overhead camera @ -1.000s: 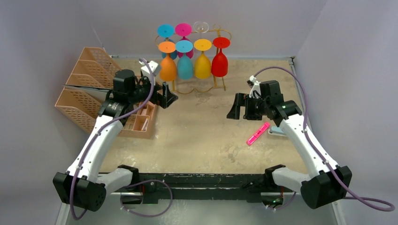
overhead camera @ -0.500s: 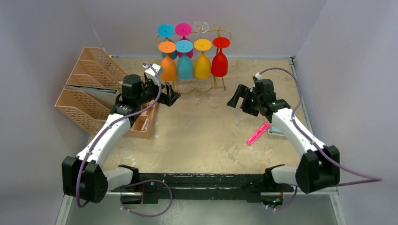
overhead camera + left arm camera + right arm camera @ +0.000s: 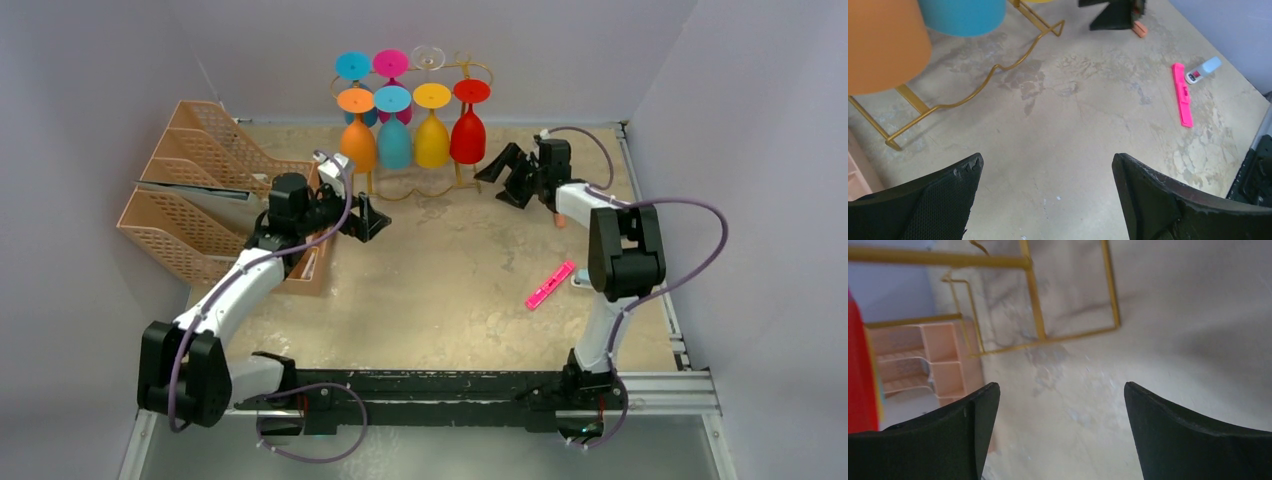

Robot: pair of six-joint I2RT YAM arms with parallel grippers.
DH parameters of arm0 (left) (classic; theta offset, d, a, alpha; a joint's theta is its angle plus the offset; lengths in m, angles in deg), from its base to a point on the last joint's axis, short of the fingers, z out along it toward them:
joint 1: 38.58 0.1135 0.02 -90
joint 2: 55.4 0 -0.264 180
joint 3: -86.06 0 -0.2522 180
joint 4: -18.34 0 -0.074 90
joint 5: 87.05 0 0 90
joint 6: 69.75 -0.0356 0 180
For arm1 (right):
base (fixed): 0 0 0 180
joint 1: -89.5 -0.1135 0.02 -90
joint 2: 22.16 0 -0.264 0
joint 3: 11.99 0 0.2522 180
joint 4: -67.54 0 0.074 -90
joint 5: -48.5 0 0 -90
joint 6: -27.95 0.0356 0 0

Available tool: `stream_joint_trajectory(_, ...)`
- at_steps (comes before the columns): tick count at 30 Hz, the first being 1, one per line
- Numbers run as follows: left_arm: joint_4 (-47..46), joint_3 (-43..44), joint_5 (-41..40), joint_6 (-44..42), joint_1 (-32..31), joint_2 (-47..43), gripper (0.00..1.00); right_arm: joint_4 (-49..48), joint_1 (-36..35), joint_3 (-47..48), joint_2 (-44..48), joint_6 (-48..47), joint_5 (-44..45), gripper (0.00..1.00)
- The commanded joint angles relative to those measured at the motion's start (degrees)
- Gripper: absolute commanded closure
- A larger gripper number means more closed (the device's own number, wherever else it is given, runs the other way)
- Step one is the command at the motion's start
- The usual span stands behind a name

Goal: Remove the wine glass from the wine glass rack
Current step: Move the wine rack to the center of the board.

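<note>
Wine glass candidates all hung bowl-down, foot-up on wine glass rack at far centre of table; red glass at right end of near row, closest to right gripper. Right gripper spread wide, nothing betw. fingers, low and just right of red glass, not touching; in its wrist view only a red sliver at left edge, so prob. not lined up on bowl yet. Left gripper also spread wide & empty, on near side of rack's left end, just below orange glass. Risks, by judgement: closing now = miss, or clipping bowl off-centre and swinging it into yellow glass right beside it. Pulling straight toward near edge w/ foot hooked in top loops = dragging or tipping whole light wire rack, other glasses incl. Smooth tapered bowl = likely slip under weak pinch; too hard a pinch = poss. crack, material unclear. Fingers pushed too low = snag on wavy bottom rail. Left gripper, if brought in to steady rack, apt to bump orange glass. Safer: centre on bowl, lift a touch, slide foot out along hook opening.
</note>
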Motion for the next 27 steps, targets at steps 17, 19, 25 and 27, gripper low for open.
stream_joint_trajectory(17, 7.22, -2.3, 3.82, -5.13, -0.06, -16.95, 0.0, 0.14, 1.99, 34.79, -25.45, 10.42, -17.89, 0.2)
stream_joint_trajectory(19, 7.53, -2.1, 3.86, -5.02, -0.06, -16.97, 0.0, 3.81, 1.79, 36.11, -26.37, 9.54, -18.72, 0.22)
stream_joint_trajectory(25, 9.38, -2.08, 3.94, -5.75, -0.06, -18.09, 0.0, 5.8, 0.96, 36.11, -27.77, 8.85, -22.05, 0.22)
stream_joint_trajectory(27, 9.9, -2.01, 3.95, -6.01, -0.06, -18.49, 0.0, 6.2, 0.27, 37.21, -28.7, 8.31, -24.73, 0.22)
